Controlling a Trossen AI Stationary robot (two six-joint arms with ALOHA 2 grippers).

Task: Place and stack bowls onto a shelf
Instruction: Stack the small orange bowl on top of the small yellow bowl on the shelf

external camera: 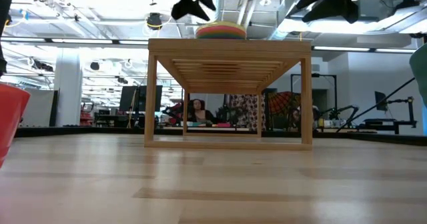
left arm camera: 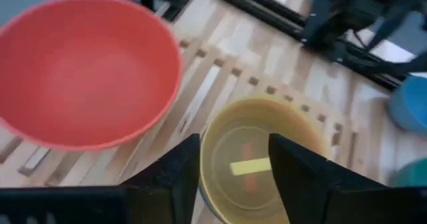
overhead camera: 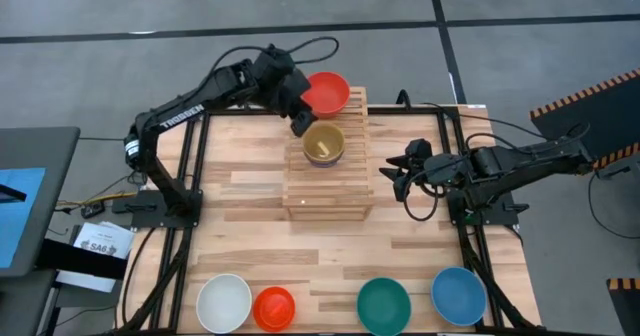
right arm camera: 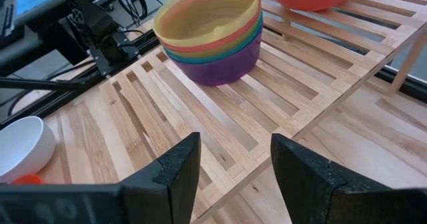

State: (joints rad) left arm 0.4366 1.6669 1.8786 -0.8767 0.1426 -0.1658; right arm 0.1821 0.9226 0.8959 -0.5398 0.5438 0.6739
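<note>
The slatted wooden shelf [overhead camera: 328,181] stands mid-table. On its far end rests a large red bowl [overhead camera: 326,93], base down. In front of it a nested stack of bowls [right arm camera: 212,34], yellow on top and purple at the bottom, sits on the slats. My left gripper [left arm camera: 233,164] hovers open just above the yellow bowl's [left arm camera: 263,161] rim, one finger on each side of it, touching nothing that I can see. My right gripper [right arm camera: 233,161] is open to the right of the shelf, pointing at the stack.
Along the table's near edge stand a white bowl [overhead camera: 223,303], a small orange-red bowl [overhead camera: 274,308], a teal-green bowl [overhead camera: 384,306] and a blue bowl [overhead camera: 459,295]. Bare planks lie between them and the shelf. Black frame rails [overhead camera: 452,166] flank the table.
</note>
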